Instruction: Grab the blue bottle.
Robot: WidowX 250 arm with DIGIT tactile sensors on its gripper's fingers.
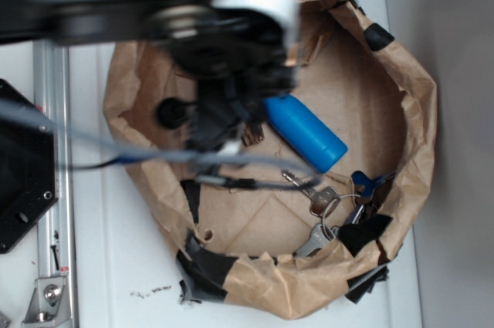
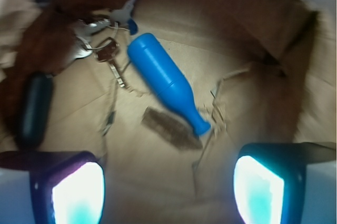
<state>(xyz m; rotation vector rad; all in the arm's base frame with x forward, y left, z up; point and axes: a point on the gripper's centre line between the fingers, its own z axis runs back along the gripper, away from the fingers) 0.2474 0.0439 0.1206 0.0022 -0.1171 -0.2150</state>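
Smooth bright-blue plastic bottle (image 2: 165, 83) lies flat on floor of crumpled brown paper bag (image 1: 401, 89), neck twd gripper (image 2: 168, 187), touching rough brown bark piece (image 2: 171, 128). Bunch of silver metal keys (image 2: 100, 39) just beside bottle base. Jaws spread wide, holding nothing, above bottle.

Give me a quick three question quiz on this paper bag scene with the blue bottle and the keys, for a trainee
1. True or false: the gripper already clamps the blue bottle.
2. What lies beside the bottle's narrow neck? A) brown bark piece B) a spoon C) a sponge
3. Fill in: everything lies inside a crumpled brown paper ____.

Key:
1. False; the fingers are spread and the bottle lies apart from them.
2. A
3. bag
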